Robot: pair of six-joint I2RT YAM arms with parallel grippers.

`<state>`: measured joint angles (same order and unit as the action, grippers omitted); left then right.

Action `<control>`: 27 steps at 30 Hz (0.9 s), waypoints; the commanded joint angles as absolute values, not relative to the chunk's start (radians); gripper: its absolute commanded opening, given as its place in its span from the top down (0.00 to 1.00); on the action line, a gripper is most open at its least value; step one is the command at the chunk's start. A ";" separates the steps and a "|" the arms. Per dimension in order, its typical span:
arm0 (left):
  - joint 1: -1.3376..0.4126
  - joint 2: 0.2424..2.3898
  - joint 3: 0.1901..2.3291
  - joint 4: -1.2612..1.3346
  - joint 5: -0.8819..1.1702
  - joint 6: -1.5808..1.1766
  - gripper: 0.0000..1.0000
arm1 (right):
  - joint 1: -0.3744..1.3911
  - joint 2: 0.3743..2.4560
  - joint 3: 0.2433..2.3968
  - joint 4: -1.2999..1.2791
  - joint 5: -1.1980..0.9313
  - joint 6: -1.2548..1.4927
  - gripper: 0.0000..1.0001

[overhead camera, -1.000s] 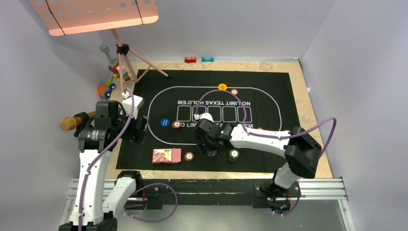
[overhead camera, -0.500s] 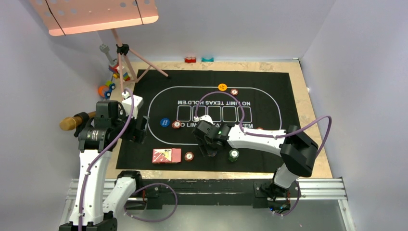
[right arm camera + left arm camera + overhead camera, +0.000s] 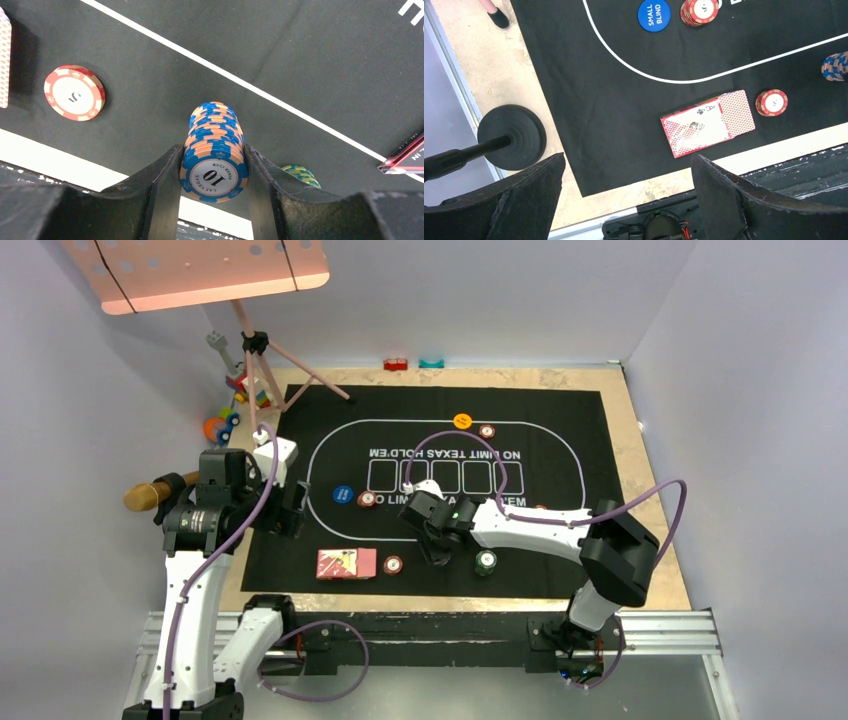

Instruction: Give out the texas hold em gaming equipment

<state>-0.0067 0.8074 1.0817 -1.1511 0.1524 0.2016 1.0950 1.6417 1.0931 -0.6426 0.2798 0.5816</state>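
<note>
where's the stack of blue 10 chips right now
In the right wrist view the blue chip stack stands on the black mat between the right hand's fingers, with a red 5 chip off to its left.

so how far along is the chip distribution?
Partly done: red-and-white chip stacks sit by the blue round SMALL BLIND button and the orange round button. In hand: right end effector clamps the blue-and-orange chip stack. Left: red-backed card deck undealt, left end effector open.
</note>
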 commanded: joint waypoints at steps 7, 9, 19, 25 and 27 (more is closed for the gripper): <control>-0.004 0.796 1.080 -1.126 0.158 0.193 0.00 | 1.100 1.629 1.305 -0.746 0.327 0.541 0.57; -0.004 0.794 1.080 -1.126 0.157 0.193 0.00 | 1.092 1.652 1.370 -0.760 0.334 0.526 0.58; -0.004 0.786 1.080 -1.127 0.163 0.194 0.00 | 0.945 1.963 1.772 -0.706 0.308 0.432 0.61; -0.003 0.776 1.080 -1.129 0.164 0.195 0.00 | 0.914 2.221 2.040 -0.743 0.316 0.398 0.62; -0.004 0.777 1.080 -1.129 0.164 0.195 0.00 | 0.908 2.280 2.099 -0.748 0.314 0.396 0.62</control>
